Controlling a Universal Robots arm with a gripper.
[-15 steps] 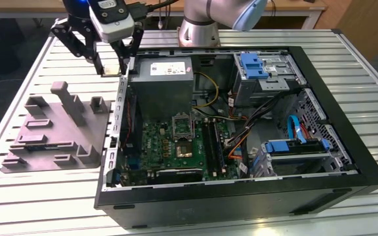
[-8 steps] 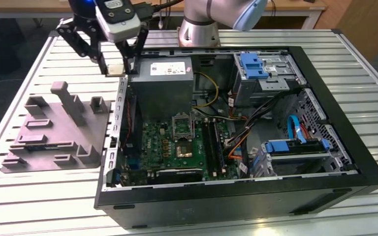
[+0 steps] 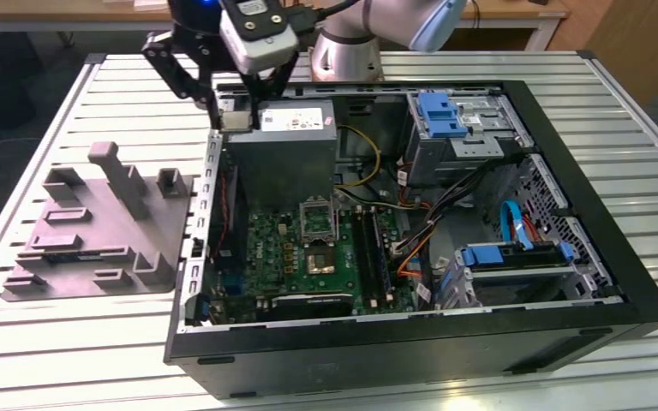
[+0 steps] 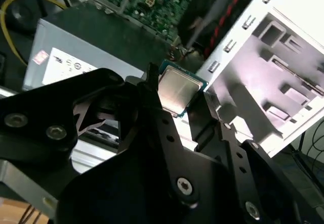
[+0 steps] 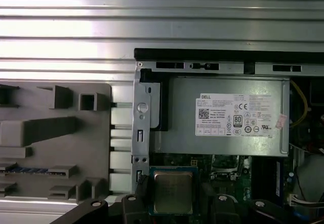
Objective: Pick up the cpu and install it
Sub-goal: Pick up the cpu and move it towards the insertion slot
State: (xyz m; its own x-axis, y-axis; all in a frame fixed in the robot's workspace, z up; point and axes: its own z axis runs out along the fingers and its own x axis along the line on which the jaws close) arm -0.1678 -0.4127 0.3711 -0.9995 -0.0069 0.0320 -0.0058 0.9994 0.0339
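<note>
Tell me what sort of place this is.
Probably a robotics lab bench for PC assembly: an open computer case sits on a slatted metal table, beside a grey fixture block, and the end effector grips the cpu.

Not much to read here tbh. The white label [image 5: 235, 115] on the power supply [image 5: 182, 133] has rows of tiny print and marks, mostly too small to read. Same for the pinkish sticker [image 5: 281, 121] just beside it.

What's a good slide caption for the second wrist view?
Gripper clamps the cpu by two edges, power supply and grey fixture block beyond.
</note>
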